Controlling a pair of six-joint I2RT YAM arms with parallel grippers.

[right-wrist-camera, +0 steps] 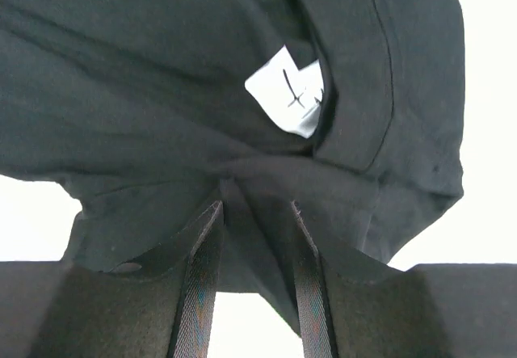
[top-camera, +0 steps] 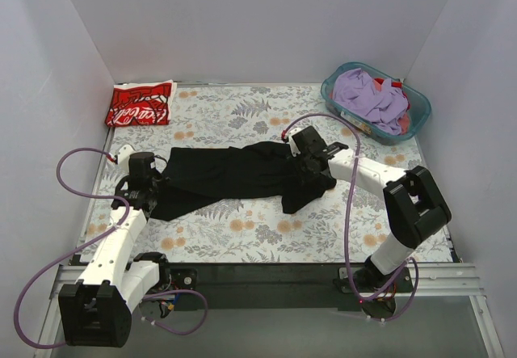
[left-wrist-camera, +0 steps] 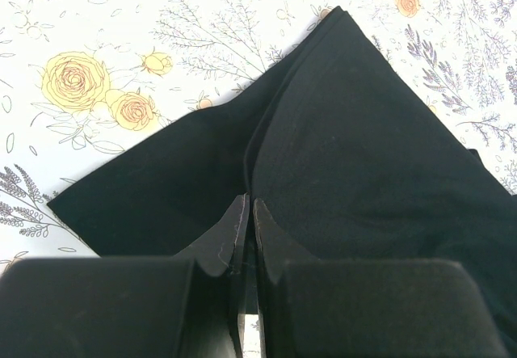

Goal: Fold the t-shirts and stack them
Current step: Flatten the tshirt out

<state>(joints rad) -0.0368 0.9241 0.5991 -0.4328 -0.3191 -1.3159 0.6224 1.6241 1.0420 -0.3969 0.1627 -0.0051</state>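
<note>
The large black t-shirt (top-camera: 234, 172) lies stretched in a band across the middle of the floral table, between my two grippers. My left gripper (top-camera: 148, 176) is at its left end. In the left wrist view the gripper (left-wrist-camera: 246, 204) is shut on a folded edge of the black cloth (left-wrist-camera: 363, 156). My right gripper (top-camera: 311, 162) is at the right end. In the right wrist view it (right-wrist-camera: 257, 204) is closing on a bunched ridge of the black cloth (right-wrist-camera: 161, 75), near a white label (right-wrist-camera: 291, 91). The red t-shirt with white lettering (top-camera: 139, 104) lies folded at the back left.
A teal basket (top-camera: 355, 124) holding purple and red clothes (top-camera: 367, 95) stands at the back right corner. White walls enclose the table on three sides. The floral table cover (top-camera: 242, 229) shows in front of the black shirt.
</note>
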